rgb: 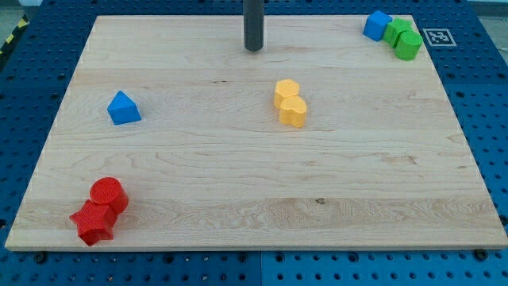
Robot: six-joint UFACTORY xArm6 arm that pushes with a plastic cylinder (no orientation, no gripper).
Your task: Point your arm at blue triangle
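Observation:
The blue triangle [123,109] lies on the wooden board [254,222] toward the view's left, at mid height. My tip [253,48] is near the view's top centre, well to the right of and above the blue triangle, touching no block. The rod rises straight out of the top of the view.
Two yellow blocks [290,103] sit together just right of centre, below my tip. A red cylinder [109,194] and a red star [94,224] sit at the bottom left. A blue cube [377,25] and two green blocks [404,38] cluster at the top right corner.

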